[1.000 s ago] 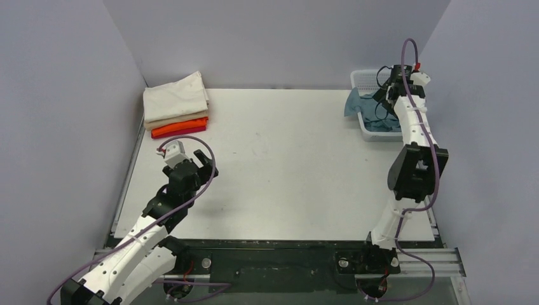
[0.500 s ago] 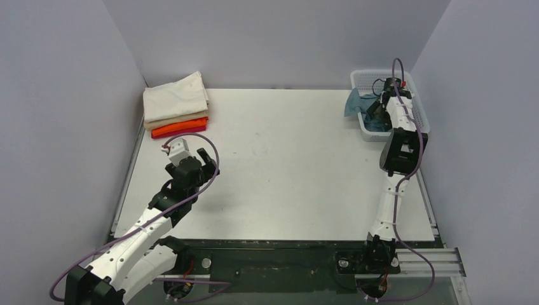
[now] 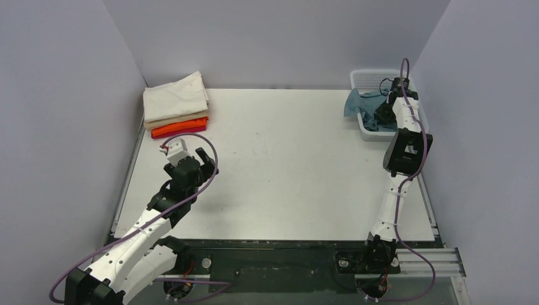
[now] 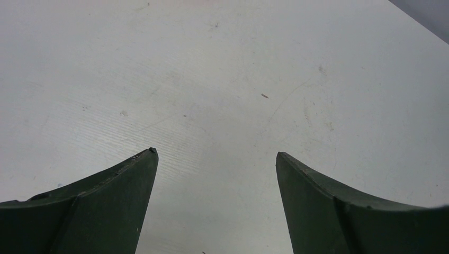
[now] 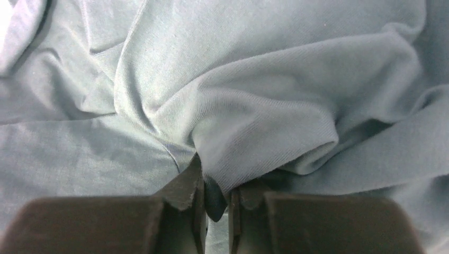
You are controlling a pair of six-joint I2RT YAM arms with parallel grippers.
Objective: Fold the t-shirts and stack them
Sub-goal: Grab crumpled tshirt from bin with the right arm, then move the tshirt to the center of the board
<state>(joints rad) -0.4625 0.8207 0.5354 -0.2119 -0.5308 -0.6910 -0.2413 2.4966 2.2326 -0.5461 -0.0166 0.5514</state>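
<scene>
Pinching a raised fold of the teal t-shirt (image 5: pixel 254 106) in the right gripper (image 5: pixel 214 197), jaws pressed almost together with cloth bunched between them. Reaching down into the white basket (image 3: pixel 367 77) at about 2 o'clock on the table (image 3: pixel 286 165), with the rest of the shirt crumpled inside and one corner draped over the rim toward 9 o'clock. Judging from that, probably calling for a lift straight up and out, then a carry toward 8 o'clock onto bare table for spreading. Plainly the nearer arm for this. Hovering well apart at 9 o'clock, the left gripper (image 4: pixel 214 159) spread wide over bare surface, holding nothing. Farther out at 10 o'clock, the folded t-shirts (image 3: pixel 177 108), cream over tan, orange and red, stacked by the back-left corner.
</scene>
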